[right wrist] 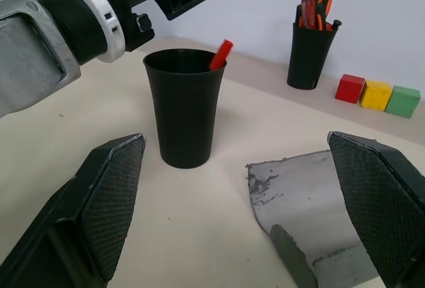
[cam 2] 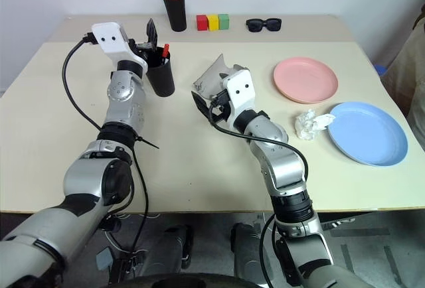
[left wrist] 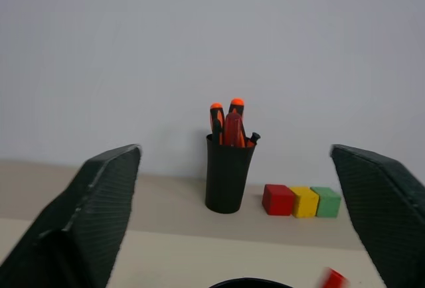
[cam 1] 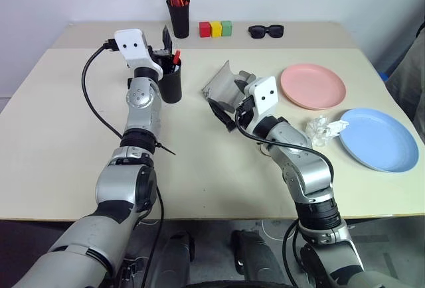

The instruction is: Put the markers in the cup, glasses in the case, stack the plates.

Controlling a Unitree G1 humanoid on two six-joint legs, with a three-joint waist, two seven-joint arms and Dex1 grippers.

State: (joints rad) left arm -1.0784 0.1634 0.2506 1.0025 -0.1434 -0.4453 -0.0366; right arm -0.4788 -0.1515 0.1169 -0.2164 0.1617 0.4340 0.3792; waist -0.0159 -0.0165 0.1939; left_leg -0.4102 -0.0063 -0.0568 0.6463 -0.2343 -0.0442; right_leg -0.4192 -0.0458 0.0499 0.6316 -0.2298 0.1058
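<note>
The black cup (cam 1: 170, 83) stands left of the table's middle, with the red end of a marker (right wrist: 221, 54) sticking out over its rim. My left gripper (cam 1: 167, 50) hangs open just above the cup, nothing between its fingers (left wrist: 99, 208). The grey case (cam 1: 222, 83) lies open at the centre. My right gripper (cam 1: 229, 100) is open right at the case's near side, holding nothing. The salmon pink plate (cam 1: 312, 86) lies to the right, and the light blue plate (cam 1: 378, 139) lies apart from it, nearer the right edge. The glasses are hidden or out of view.
At the back stand a narrow black cup of orange-handled tools (cam 1: 178, 14), a row of red, yellow and green blocks (cam 1: 216, 29) and black sunglasses (cam 1: 265, 31). A crumpled clear wrapper (cam 1: 324, 129) lies between the plates and my right arm.
</note>
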